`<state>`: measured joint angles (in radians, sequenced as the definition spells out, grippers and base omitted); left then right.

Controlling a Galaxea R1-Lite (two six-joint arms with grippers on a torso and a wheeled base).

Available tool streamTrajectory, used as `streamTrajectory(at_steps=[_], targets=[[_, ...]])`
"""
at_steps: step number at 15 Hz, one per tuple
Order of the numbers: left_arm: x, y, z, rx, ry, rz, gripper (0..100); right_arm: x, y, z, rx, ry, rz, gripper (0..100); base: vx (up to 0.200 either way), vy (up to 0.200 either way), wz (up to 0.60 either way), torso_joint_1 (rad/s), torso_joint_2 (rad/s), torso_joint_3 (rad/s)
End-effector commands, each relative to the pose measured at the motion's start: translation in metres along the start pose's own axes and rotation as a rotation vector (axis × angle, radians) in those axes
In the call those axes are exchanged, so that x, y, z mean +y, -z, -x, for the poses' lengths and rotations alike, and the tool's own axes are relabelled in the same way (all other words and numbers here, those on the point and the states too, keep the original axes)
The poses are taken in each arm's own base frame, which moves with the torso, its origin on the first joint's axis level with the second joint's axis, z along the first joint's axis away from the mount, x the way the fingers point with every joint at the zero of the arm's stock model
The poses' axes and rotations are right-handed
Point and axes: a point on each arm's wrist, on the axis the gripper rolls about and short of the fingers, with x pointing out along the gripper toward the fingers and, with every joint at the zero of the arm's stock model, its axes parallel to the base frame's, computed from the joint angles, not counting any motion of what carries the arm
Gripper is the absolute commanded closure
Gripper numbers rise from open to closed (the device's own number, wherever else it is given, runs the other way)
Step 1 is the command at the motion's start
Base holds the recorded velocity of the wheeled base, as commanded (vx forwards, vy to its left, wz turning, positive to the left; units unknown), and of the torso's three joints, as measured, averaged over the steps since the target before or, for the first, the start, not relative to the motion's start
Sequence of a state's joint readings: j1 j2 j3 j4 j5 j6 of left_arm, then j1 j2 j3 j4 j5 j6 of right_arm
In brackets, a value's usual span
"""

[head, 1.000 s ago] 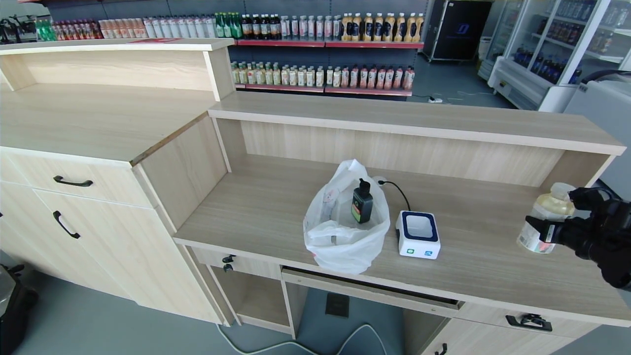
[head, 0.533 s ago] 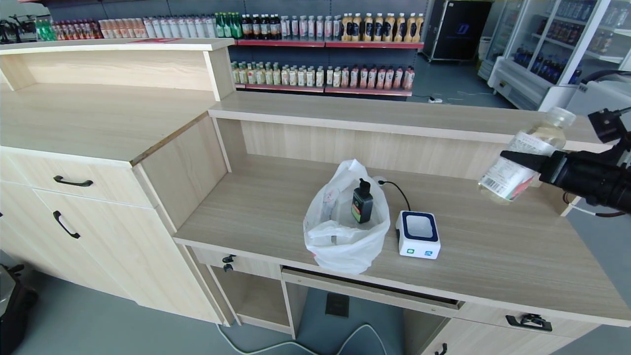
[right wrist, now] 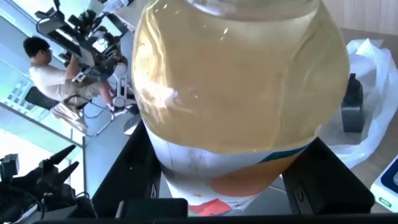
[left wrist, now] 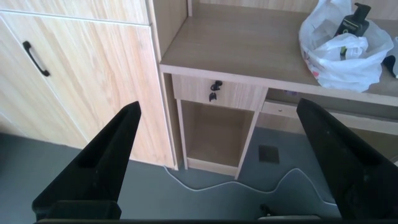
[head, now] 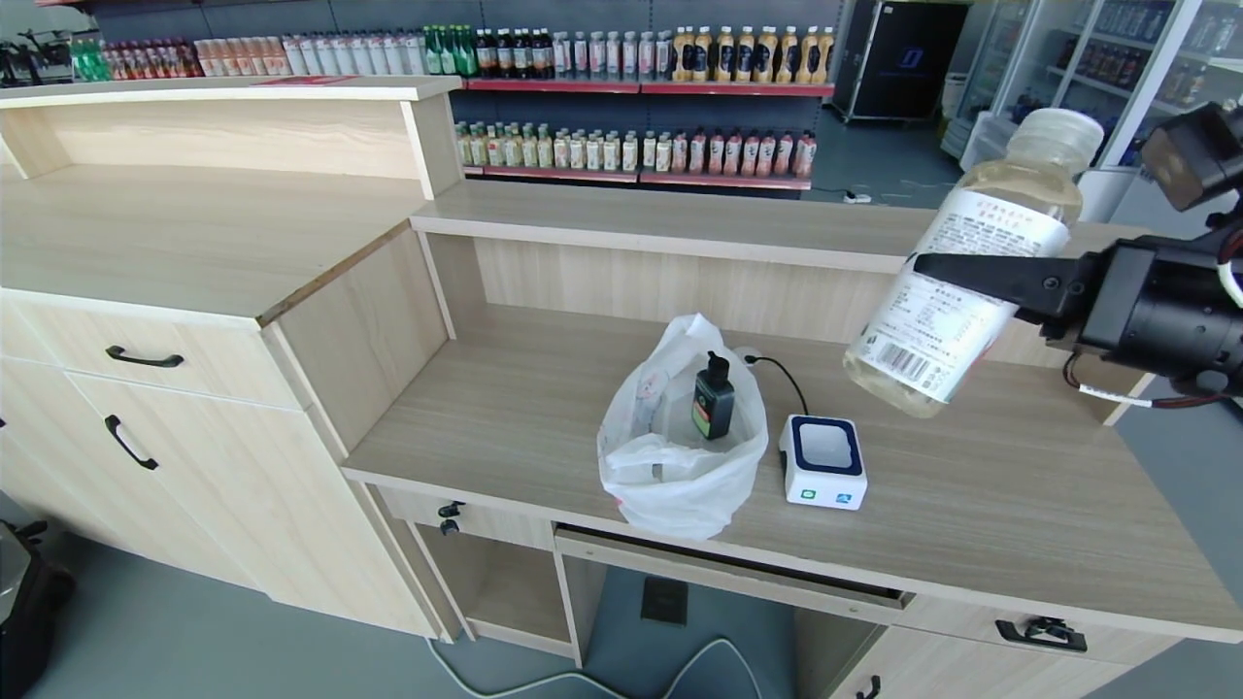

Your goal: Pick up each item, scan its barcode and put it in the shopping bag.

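A clear bottle of pale yellow liquid with a white barcoded label hangs tilted in the air, up and to the right of the scanner. My right gripper is shut on the bottle's middle. In the right wrist view the bottle sits between the two fingers. The scanner is a white box with a blue rim, and it stands on the counter right of the white shopping bag. A dark pump bottle stands inside the bag. My left gripper is open, held higher than the counter top, in front of the counter, over the floor.
The wooden counter has a raised back ledge and a taller cabinet section on its left. A black cable runs from the scanner behind the bag. Shelves of drinks and fridges stand behind.
My right gripper lifted the bottle off the counter's right end and carried it up and to the left, toward the scanner, tilting it. The bag and scanner stayed put.
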<state>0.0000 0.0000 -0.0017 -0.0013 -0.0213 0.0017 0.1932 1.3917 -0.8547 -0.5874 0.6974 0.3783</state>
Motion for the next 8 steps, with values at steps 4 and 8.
streamTrajectory(at_steps=[4, 8], targets=[[0.000, 0.000, 0.000, 0.000, 0.000, 0.000, 0, 0.045, -0.024, -0.005, -0.016, -0.152, 0.039, 100, 0.000, 0.000, 0.00, 0.000, 0.00, 0.000], [0.000, 0.000, 0.000, 0.000, 0.000, 0.000, 0, 0.061, -0.025, 0.005, 0.029, -0.241, -0.001, 100, 0.000, 0.000, 0.00, 0.000, 0.00, 0.000]])
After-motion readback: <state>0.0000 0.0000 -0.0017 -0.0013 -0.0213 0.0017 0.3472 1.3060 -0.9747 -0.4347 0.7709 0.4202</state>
